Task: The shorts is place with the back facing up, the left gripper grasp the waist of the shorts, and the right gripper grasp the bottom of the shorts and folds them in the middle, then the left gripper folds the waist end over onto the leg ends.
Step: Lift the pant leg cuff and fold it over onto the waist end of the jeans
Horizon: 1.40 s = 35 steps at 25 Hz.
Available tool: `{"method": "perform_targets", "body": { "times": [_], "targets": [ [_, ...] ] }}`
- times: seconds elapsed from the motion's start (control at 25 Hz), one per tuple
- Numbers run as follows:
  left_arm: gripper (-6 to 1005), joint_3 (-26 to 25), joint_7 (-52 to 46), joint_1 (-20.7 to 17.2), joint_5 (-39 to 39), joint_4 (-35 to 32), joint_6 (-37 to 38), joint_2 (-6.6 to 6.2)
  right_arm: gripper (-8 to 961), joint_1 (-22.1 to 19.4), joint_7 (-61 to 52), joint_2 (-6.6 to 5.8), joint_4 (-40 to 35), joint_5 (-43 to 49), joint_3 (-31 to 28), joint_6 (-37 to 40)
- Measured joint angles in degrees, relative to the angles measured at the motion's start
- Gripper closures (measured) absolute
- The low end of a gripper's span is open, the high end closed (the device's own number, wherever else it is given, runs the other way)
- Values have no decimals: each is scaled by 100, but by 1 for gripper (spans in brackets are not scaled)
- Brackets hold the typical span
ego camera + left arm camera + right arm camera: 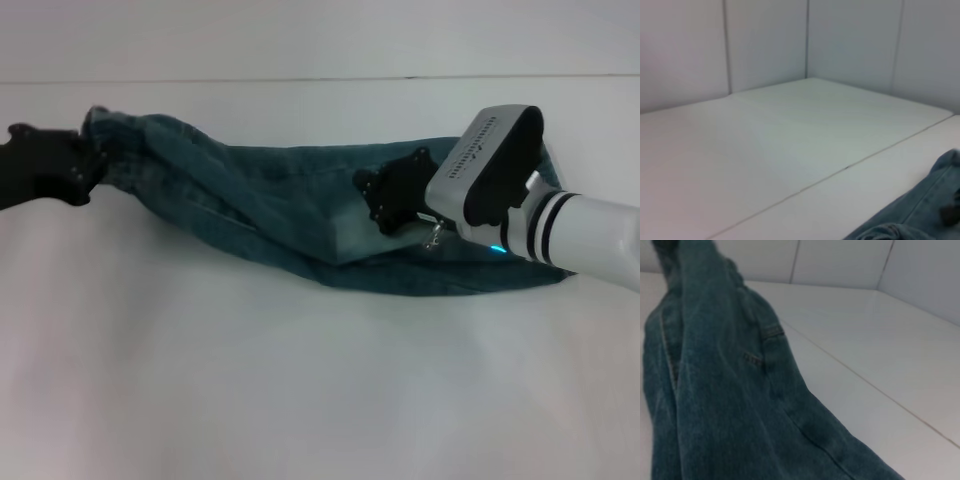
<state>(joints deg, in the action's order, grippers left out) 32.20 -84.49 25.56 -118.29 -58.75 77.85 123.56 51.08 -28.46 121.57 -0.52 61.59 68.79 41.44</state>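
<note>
Blue denim shorts (250,195) lie stretched across the far half of the white table, bunched along their length. At the far left my left gripper (88,162) is shut on the waist end, which is lifted slightly. At centre right my right gripper (392,200) is shut on the denim near the middle and holds it down at table level, with the pale inside of the fabric (362,235) turned up below it. The left wrist view catches only a corner of denim (920,212). In the right wrist view the shorts (715,390) show close up, with a back pocket seam.
The white table (300,380) runs wide in front of the shorts. A seam line (200,80) crosses it behind them, and white wall panels (765,40) stand at the back.
</note>
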Motion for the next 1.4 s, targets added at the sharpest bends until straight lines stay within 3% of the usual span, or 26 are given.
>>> {"method": "perform_targets", "body": {
  "times": [0.24, 0.68, 1.08, 1.4],
  "targets": [
    [964, 243, -523, 239, 12, -394, 325, 27, 954, 296, -91, -2, 261, 221, 173, 0],
    [966, 1426, -1603, 614, 413, -983, 274, 37, 954, 453, -322, -2, 261, 784, 159, 234],
    [966, 2357, -2006, 951, 353, -924, -502, 36, 954, 774, -653, -1, 473, 1551, 57, 407],
    [966, 2686, -2020, 1056, 304, -694, -848, 33, 955, 631, -687, -7, 406, 1626, -124, 600]
  ]
}}
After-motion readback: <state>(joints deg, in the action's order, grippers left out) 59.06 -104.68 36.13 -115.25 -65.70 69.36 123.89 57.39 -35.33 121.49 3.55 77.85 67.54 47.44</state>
